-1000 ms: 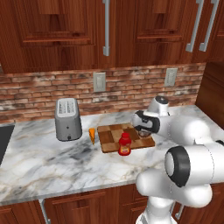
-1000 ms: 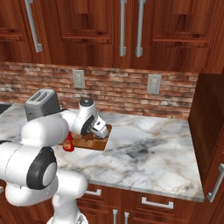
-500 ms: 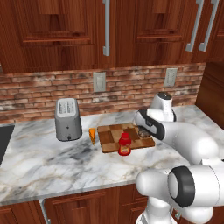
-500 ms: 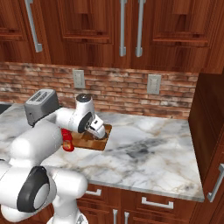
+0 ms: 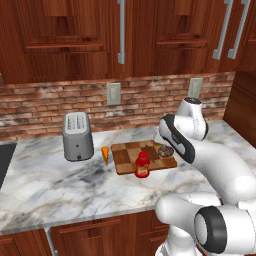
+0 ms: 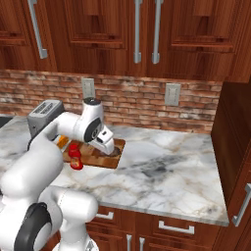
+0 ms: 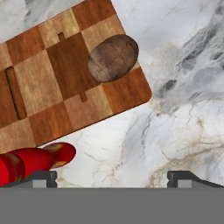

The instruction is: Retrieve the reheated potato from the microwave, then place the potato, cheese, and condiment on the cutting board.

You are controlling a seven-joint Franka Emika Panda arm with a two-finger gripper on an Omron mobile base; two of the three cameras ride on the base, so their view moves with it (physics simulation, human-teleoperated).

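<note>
Wooden cutting board [image 5: 131, 154] already carries your potato [image 7: 113, 58], lying near its right edge. Your gripper [image 7: 113, 175] hangs above it with fingers [image 7: 43, 176] spread wide, holding nothing. You'll see the condiment [image 5: 142, 165] at the board's front edge and the cheese [image 5: 105, 154] beside the toaster [image 5: 77, 135]

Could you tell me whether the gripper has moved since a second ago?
Yes. The gripper has lifted a little over the cutting board.
</note>
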